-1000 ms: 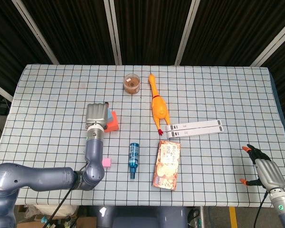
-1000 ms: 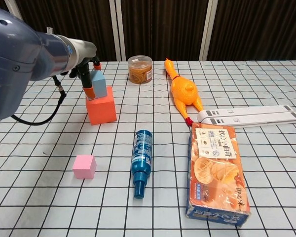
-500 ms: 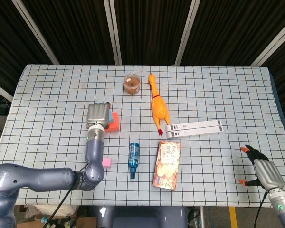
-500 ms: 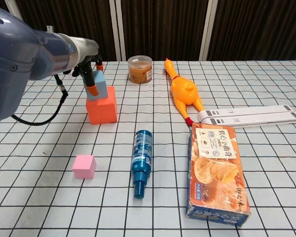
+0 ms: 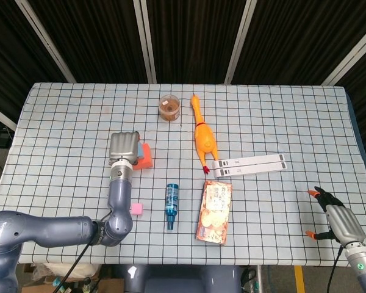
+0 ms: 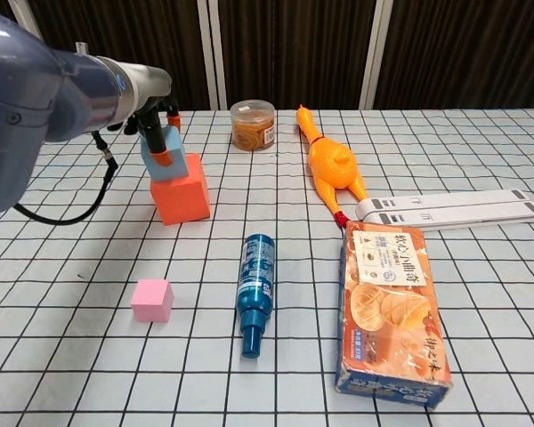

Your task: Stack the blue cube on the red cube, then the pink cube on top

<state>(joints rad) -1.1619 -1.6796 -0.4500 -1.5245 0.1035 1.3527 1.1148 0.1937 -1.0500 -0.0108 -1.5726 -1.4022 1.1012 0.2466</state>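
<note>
The red cube (image 6: 182, 191) stands at mid-left of the table, and shows partly under my left hand (image 5: 123, 148) in the head view as the red cube (image 5: 146, 157). That left hand (image 6: 151, 120) grips the blue cube (image 6: 173, 144), which is tilted and sits over the red cube's left top edge. The pink cube (image 6: 151, 300) lies alone nearer the front, and shows as the pink cube (image 5: 136, 209) beside my left forearm. My right hand (image 5: 335, 223) hovers at the table's front right corner with fingers spread and nothing in it.
A brown jar (image 5: 169, 107) and a rubber chicken (image 5: 202, 137) lie at the back centre. Two white strips (image 5: 250, 165) lie to the right of centre. A blue bottle (image 6: 254, 289) and a snack box (image 6: 393, 311) lie toward the front.
My left hand has shifted the blue cube slightly left over the red cube, and the cube now looks more tilted. My right hand has barely moved.
</note>
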